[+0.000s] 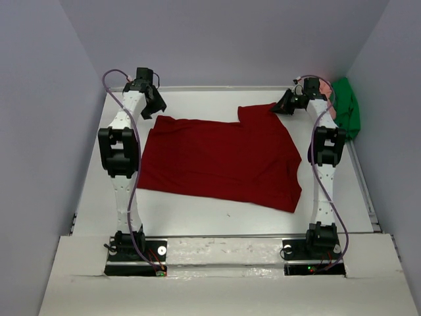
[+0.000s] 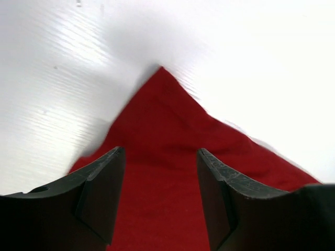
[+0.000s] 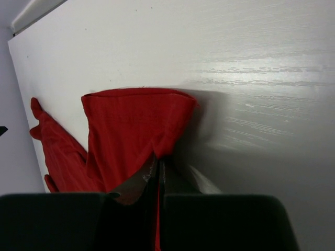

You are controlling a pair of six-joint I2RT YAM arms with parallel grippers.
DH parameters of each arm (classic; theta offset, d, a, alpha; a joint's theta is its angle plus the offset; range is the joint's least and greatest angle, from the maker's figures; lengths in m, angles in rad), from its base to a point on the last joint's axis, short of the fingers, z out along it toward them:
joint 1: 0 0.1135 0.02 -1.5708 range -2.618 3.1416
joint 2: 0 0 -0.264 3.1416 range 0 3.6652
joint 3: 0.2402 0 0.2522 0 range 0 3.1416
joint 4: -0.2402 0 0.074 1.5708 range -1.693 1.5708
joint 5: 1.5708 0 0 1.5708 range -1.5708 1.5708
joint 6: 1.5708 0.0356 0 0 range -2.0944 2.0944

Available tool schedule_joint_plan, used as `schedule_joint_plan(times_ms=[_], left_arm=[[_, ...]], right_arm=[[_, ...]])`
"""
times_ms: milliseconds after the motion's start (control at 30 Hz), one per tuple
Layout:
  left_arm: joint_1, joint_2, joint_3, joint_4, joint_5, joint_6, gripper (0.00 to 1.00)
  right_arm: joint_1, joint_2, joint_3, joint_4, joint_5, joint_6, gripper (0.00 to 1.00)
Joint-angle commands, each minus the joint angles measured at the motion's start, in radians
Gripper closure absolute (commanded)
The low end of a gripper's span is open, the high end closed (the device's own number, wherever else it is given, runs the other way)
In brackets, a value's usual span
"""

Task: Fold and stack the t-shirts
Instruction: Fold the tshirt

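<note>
With left gripper [image 2: 161,157], jaws wide, just over the pointed far-left corner of the dark red t-shirt [image 1: 220,161]. With right gripper [image 3: 158,164], jaws pressed together, pinching its far-right sleeve edge. Lies spread on the white table [image 1: 197,217], mostly flat, lightly creased, sleeve bunched at the pinch.

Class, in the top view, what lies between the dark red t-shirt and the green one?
The right arm stands between the dark red t-shirt and green t-shirt, pale pink cloth beside it, in the top view.
</note>
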Motion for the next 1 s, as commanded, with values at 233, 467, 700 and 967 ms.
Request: schedule_joint_plan(times_ms=[233,467,700,967], left_arm=[[0.019,0.141,0.166,-0.159,-0.219,0.033,0.19],[0.031,0.186,0.233,-0.122,-0.13,0.04,0.28],[0.033,0.181,0.203,-0.021,0.013,0.065,0.28],[0.045,0.252,0.271,-0.001,0.174,0.07,0.28]], right_arm=[[0.005,-0.046,-0.045,0.003,0.033,-0.036,1.0],[0.005,-0.043,-0.042,0.0,0.03,-0.033,1.0],[0.005,-0.047,-0.047,-0.012,0.043,-0.051,1.0],[0.005,-0.057,-0.045,-0.018,0.05,-0.057,1.0]])
